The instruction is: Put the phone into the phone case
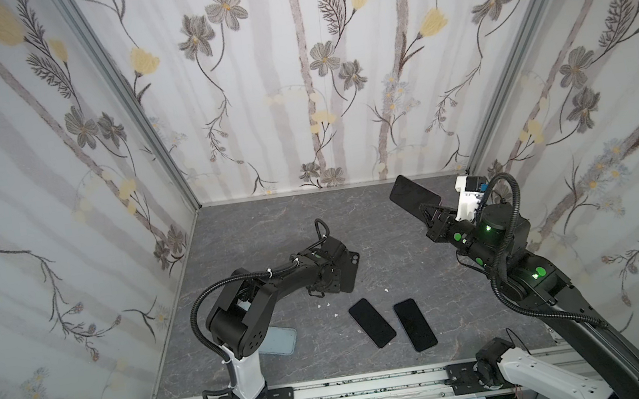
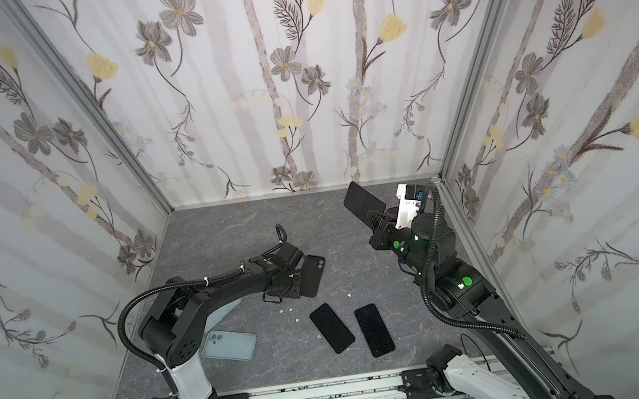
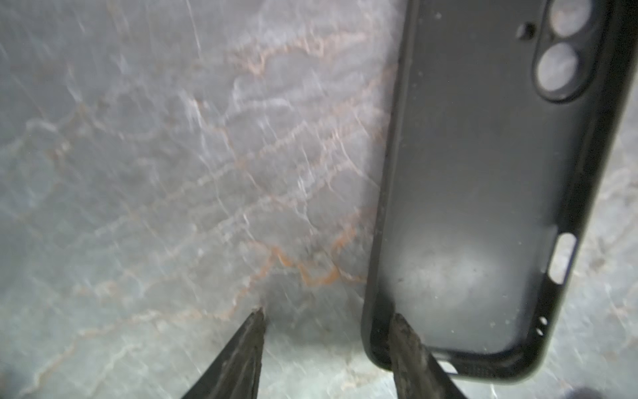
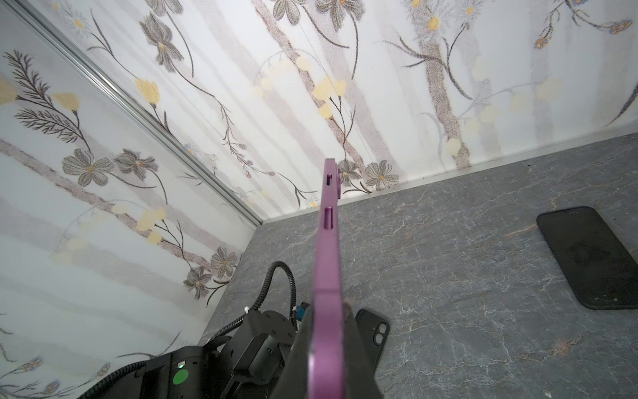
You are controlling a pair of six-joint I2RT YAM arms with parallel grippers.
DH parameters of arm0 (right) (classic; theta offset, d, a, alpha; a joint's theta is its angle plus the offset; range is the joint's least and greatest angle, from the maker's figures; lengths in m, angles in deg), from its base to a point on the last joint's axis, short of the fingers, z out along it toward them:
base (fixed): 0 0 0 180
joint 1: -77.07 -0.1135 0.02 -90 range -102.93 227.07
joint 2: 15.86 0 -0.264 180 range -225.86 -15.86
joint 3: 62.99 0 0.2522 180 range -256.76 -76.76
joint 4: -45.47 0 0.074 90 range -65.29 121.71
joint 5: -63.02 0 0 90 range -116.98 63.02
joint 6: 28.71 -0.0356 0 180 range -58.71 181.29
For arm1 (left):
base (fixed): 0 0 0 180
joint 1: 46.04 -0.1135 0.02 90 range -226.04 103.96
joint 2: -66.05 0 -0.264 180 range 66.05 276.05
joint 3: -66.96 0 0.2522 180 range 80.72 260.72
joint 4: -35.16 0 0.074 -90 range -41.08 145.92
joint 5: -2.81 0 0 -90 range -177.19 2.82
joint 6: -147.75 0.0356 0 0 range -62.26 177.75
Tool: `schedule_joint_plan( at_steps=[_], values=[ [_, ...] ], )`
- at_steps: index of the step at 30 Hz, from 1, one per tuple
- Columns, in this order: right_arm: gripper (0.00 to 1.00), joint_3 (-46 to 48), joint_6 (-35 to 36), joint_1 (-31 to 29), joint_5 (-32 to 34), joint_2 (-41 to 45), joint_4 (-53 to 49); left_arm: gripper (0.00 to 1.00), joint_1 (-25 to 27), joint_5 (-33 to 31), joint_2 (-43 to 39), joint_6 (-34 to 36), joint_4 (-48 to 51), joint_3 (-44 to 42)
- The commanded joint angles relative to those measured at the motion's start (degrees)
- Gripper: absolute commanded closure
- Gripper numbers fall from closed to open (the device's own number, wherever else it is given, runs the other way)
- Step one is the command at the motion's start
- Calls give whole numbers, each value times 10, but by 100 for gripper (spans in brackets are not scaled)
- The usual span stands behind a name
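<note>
Phone is held raised off the bench near the back right corner, pinched at one end by the right tool. The black phone case lies flat well to its left and lower, long axis running roughly front to back. One wall near a corner is straddled by the spread left tool.

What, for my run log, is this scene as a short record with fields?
right hand: shut on purple phone, held up off the table
left hand: open, one fingertip inside black case, other outside it
black case: flat on table, inside up, empty
black phones: two, flat, side by side
light blue case: flat, near left arm's base
</note>
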Motion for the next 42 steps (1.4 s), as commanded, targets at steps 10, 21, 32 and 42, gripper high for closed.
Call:
schedule_joint_plan(
  at_steps=[10, 21, 32, 42],
  values=[
    [100, 10, -10, 0, -2, 6, 40, 41, 57, 115, -28, -114, -69, -8],
    [100, 8, -10, 1, 0, 6, 38, 39, -3, 35, 111, 180, 59, 227],
    [100, -11, 9, 1, 15, 6, 13, 45, -48, 108, 163, 208, 47, 270],
    [100, -18, 12, 3, 11, -10, 16, 51, -48, 84, 204, 241, 85, 291]
  ],
)
